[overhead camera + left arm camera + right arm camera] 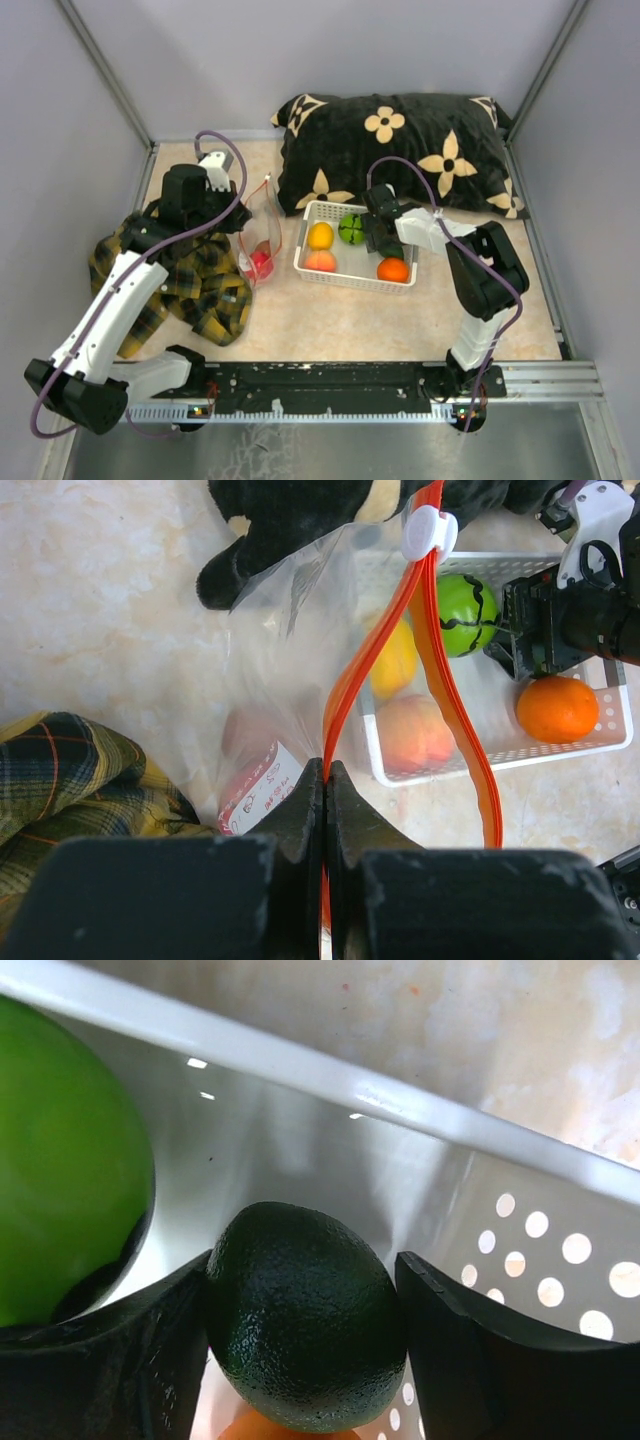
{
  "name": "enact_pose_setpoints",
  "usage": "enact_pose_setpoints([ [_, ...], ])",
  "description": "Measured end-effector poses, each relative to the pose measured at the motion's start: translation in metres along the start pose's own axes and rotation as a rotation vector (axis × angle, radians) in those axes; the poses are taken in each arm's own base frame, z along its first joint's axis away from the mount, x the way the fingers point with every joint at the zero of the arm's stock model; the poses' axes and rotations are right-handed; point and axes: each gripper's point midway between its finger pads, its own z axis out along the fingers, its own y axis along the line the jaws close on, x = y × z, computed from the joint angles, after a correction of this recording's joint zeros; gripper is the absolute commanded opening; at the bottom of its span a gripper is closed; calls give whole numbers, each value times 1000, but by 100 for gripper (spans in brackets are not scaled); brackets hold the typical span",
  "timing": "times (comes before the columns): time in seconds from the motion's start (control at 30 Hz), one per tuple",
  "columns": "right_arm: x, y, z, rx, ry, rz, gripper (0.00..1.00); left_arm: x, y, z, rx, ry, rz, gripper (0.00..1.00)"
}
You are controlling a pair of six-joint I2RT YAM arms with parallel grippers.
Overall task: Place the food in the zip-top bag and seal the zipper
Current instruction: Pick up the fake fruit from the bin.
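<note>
The clear zip-top bag [262, 232] stands open left of the white basket [408, 283]. A red fruit [262, 263] lies inside it. My left gripper [243, 216] is shut on the red-orange zipper [352, 680] strip, with its white slider [428, 532] at the far end. My right gripper [303, 1260] is inside the basket, closing around the dark green fruit [305, 1320]. The yellow [320, 236], green striped [351, 228], peach [321, 261] and orange [393, 269] fruits lie in the basket. The brown fruit is in the bag, by the red one.
A black pillow with cream flowers [400, 150] lies behind the basket. A yellow plaid cloth [205, 285] lies under the left arm, beside the bag. Grey walls enclose the table on three sides.
</note>
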Motion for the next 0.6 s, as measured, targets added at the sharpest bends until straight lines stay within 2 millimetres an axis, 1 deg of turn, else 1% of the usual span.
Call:
enact_pose_setpoints([
  [0.13, 1, 1, -2, -11, 13, -12, 51, 1, 0, 1, -1, 3, 0, 0],
  [0.27, 4, 0, -3, -9, 27, -20, 41, 1, -1, 1, 2, 5, 2, 0],
  [0.33, 4, 0, -6, -12, 29, -22, 39, 2, -2, 2, 4, 7, 3, 0],
  [0.47, -5, -2, -25, -32, -9, -8, 39, 2, -1, 3, 3, 11, 3, 0],
  [0.6, -32, -6, -63, -67, -127, 26, 38, 2, -2, 3, 7, 12, 3, 0],
])
